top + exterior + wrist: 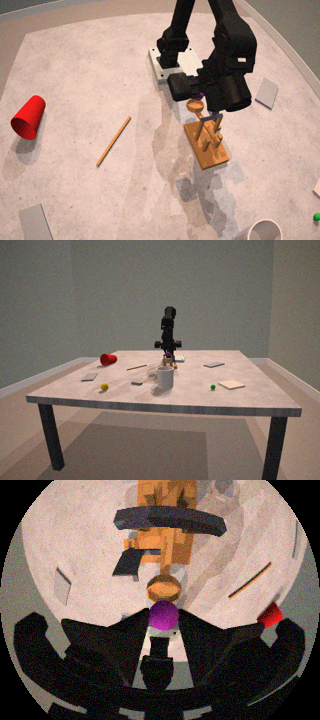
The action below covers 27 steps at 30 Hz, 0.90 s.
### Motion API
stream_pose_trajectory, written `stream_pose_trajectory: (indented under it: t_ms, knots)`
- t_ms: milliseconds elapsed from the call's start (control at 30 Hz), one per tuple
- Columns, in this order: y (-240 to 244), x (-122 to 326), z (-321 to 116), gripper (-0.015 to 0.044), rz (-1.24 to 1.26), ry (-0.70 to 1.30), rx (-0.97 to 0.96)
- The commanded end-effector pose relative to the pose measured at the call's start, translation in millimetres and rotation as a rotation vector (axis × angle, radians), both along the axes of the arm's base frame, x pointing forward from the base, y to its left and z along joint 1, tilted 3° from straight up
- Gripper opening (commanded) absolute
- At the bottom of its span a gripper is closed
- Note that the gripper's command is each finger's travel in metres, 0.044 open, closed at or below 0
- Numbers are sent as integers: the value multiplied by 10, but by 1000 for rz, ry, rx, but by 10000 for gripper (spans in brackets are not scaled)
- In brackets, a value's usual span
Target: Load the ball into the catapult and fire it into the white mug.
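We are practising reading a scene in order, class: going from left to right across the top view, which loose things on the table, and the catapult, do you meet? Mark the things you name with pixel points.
Red cup (30, 116) (109, 359) (270, 615), orange stick (113, 141) (136, 367) (250, 580), catapult (209, 161) (168, 360) (187, 555), white mug (280, 229) (165, 378), green ball (316, 217) (212, 386).

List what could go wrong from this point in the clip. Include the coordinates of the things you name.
The purple ball (199, 98) (168, 353) (164, 615) is held at the fingertips, so a bump might knock it loose.

The shallow round orange cup (195, 106) (164, 591) looks barely wider than the ball; an off-centre release could hit its rim.

The dark crossbar (211, 117) (170, 520) stands close by, and the arm might clip it.
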<state>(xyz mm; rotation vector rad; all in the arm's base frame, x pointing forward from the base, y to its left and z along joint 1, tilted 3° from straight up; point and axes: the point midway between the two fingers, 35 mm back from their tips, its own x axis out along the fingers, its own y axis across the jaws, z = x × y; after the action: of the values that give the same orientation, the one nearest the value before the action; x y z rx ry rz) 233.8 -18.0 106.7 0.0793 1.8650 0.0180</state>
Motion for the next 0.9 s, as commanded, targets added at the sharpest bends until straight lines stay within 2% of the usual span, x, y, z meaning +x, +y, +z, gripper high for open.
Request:
stream_pose_trajectory:
  t_ms: [0,433,633,867]
  knots:
    - [4,-29,-83,0,-2,13,-3]
    - [8,-25,-230,0,-2,13,-3]
    - [7,0,-165,0,1,2,-1]
    - [7,0,-165,184,1,2,-1]
